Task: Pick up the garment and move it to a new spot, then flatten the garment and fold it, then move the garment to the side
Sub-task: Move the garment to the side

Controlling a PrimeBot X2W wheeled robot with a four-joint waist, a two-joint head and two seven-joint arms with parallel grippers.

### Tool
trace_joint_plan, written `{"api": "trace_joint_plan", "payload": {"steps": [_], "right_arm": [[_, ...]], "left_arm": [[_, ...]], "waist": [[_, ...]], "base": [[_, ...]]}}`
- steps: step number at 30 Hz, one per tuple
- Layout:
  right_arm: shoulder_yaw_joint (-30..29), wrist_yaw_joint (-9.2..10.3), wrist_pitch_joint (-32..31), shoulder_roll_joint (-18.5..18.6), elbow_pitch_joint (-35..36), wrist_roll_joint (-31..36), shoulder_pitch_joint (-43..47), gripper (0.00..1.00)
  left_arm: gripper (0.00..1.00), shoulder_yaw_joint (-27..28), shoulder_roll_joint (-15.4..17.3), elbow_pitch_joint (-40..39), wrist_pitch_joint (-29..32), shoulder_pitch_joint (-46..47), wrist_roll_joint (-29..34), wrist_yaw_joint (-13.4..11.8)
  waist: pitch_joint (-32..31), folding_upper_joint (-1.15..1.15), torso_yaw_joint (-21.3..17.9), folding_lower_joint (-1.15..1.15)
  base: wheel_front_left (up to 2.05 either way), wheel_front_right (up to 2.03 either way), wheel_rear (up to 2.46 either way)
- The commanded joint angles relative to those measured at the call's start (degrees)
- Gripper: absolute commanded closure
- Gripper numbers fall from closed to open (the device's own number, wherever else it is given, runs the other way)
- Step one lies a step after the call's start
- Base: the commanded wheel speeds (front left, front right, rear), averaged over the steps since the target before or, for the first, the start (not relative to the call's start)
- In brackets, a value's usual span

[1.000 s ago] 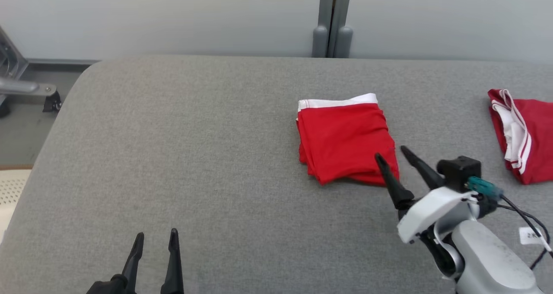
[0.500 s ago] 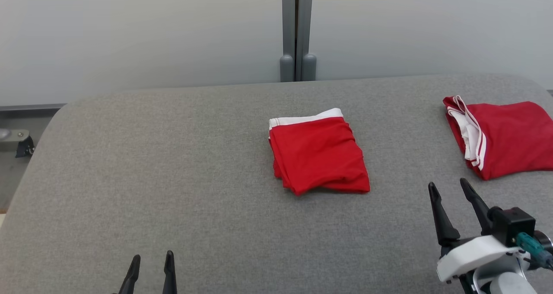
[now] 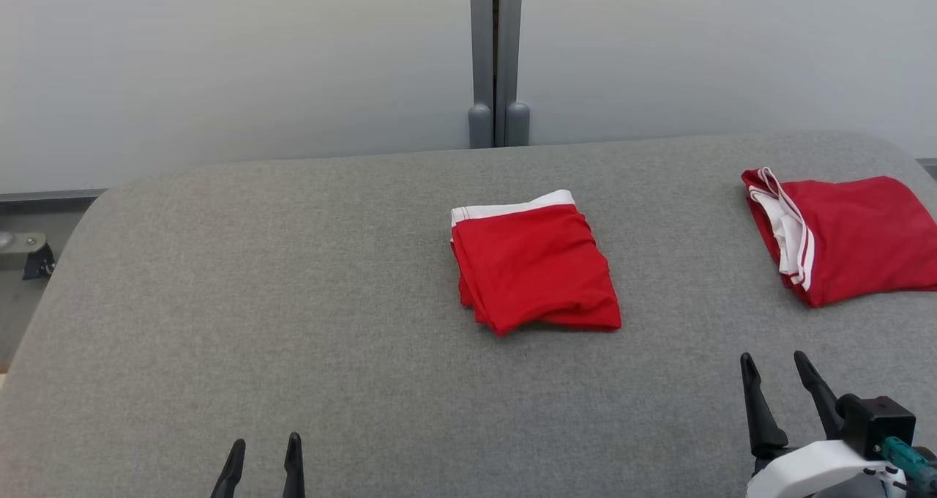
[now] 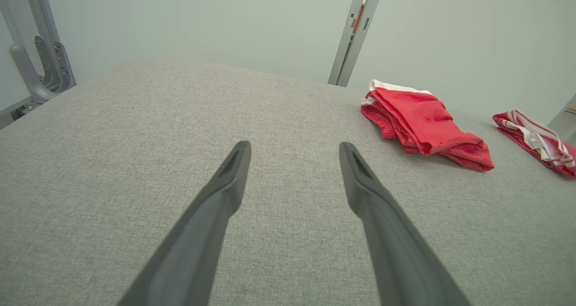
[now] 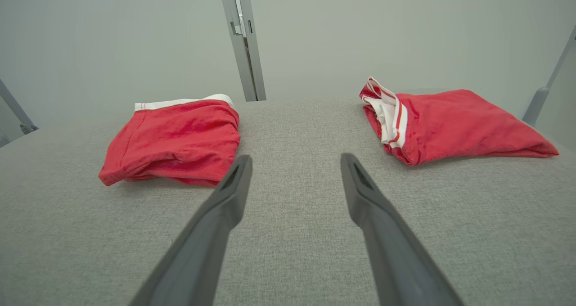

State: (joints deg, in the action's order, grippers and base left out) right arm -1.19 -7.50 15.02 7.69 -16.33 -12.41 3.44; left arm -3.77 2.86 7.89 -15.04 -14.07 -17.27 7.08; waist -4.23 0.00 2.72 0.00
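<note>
The right tool (image 3: 772, 356) has drawn back from the folded red garment (image 3: 534, 267), which lies in the middle of the grey worktop (image 3: 293, 278). Both it and the left tool (image 3: 266, 440) are released, holding nothing.

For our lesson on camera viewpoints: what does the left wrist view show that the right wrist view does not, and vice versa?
Left wrist view, of the two: the left gripper, open, both garments off to its right. Right wrist view: the right gripper, open, aimed between the garments. Shared: the folded red shorts with white waistband, the second red garment with striped trim, the grey padded table, the grey post.
</note>
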Motion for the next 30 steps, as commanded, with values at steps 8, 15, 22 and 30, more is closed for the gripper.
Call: {"api": "trace_joint_plan", "payload": {"steps": [8,15,22,30], "right_arm": [[3.0,0.04,-0.4,-0.2,-3.7,-3.5,-5.2,0.0],[5.6,0.03,-14.6,1.9,-7.2,-9.5,-18.7,0.0],[5.3,0.03,-32.2,2.5,-14.6,-8.5,-32.4,0.0],[2.2,0.03,-36.9,0.3,-26.2,-4.2,-41.0,0.0]], "left_arm": [[0.0,-1.1,0.1,0.4,-0.2,0.4,-0.4,0.3],[0.0,-2.7,0.1,0.5,-0.2,2.7,-1.1,0.3],[0.0,-5.8,0.1,0.9,-0.2,6.8,-2.7,0.4],[0.0,-9.4,0.1,0.8,-0.2,11.4,-4.4,0.3]], "waist": [[1.6,0.0,0.1,0.0],[5.1,0.0,2.1,0.0],[11.1,0.0,6.1,0.0],[15.2,0.0,11.2,0.0]], "base": [[0.0,0.0,0.0],[0.0,0.0,0.0],[0.0,0.0,0.0],[0.0,0.0,0.0]]}}
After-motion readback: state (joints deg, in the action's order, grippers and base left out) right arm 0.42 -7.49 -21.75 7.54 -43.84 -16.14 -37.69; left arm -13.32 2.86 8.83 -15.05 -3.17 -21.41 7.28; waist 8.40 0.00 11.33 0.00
